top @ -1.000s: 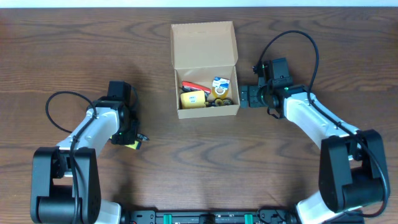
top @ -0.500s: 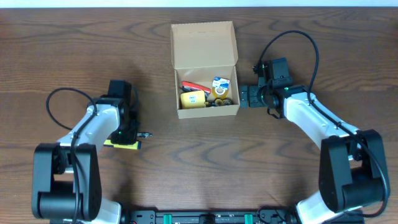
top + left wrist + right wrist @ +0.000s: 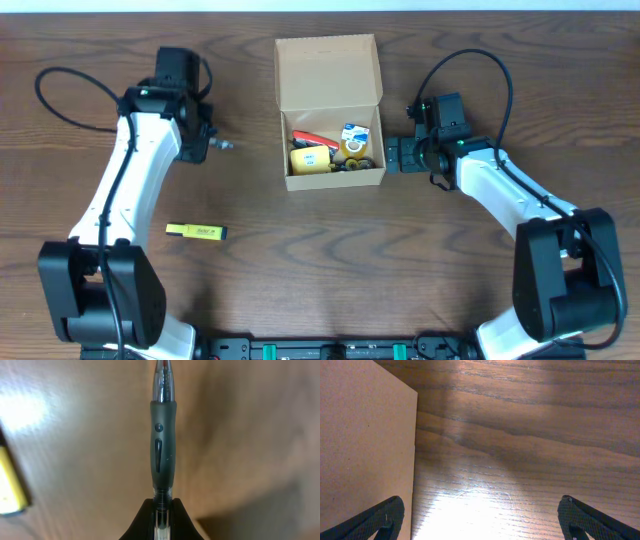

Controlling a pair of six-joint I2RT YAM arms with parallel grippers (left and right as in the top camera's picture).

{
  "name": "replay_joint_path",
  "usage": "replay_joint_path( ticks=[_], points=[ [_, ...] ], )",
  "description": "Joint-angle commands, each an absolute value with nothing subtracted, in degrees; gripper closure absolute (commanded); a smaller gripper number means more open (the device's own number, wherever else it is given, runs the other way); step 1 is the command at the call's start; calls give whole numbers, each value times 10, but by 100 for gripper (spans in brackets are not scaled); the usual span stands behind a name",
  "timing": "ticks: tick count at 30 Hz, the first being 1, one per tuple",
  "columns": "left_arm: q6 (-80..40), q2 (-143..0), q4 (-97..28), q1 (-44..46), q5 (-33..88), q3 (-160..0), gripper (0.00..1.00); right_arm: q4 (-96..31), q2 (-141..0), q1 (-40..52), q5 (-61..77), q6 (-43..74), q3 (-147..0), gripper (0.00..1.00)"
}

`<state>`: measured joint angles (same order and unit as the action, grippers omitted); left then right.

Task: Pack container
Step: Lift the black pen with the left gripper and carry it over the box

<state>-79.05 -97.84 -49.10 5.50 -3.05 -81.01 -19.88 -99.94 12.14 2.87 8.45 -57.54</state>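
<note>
marker: a yellow marker (image 3: 196,231) with a dark end is lying flat on the table (image 3: 330,270), nearest to me. it is left of centre and well apart from everything else.
right gripper: i am seeing the right gripper (image 3: 396,155) standing wide, with nothing between its fingers (image 3: 382,517). it is hovering over bare wood just beside the box's right wall and pointing at it. i cannot tell whether it is touching the wall.
left gripper: the left gripper (image 3: 161,506) is sitting a little farther back on the left side, closed narrow and clamping a pen. it is pointing toward the box and is well apart from it.
pen: the pen (image 3: 162,435) is sticking straight out from the fingertips. it is being held by its clear barrel, and its dark rubber grip is showing just ahead of the jaws.
box: the box (image 3: 335,181) is sitting at the middle of the table between the two arms, much nearer the right gripper, and it is open.
contents: a yellow thing (image 3: 310,158), a red thing (image 3: 305,138), a small blue-and-white thing (image 3: 352,131) and some dark rings (image 3: 348,165) are lying on the box floor. they are too small for me to name.
lid: the lid (image 3: 328,70) is hanging open on the far side, showing its plain inner face to the overhead camera.
</note>
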Motion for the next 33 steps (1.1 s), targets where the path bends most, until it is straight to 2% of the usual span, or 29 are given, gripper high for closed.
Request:
replay_joint_path(
  ticks=[1,7,16,26,29,31,33],
  points=[
    [-846,-977,-494,91,-54,-843,94,-199,-1005,120,28,76,-574,1],
    [-821,-977,-472,158,-107,-866,94,-199,-1005,120,28,76,-574,1],
    [-502,-977,-415,190,-43,-874,94,-199,-1005,120,29,76,-574,1],
    [101,-977,-413,192,193,-880,94,-199,-1005,120,28,76,-574,1],
    [255,-977,-427,192,228,-880,94,-199,-1005,120,29,76,-574,1],
    [415,-977,-439,192,256,-880,94,-199,-1005,120,29,76,-574,1],
    [504,-977,-444,193,278,-880,94,-199,-1005,120,29,76,-574,1]
  ],
)
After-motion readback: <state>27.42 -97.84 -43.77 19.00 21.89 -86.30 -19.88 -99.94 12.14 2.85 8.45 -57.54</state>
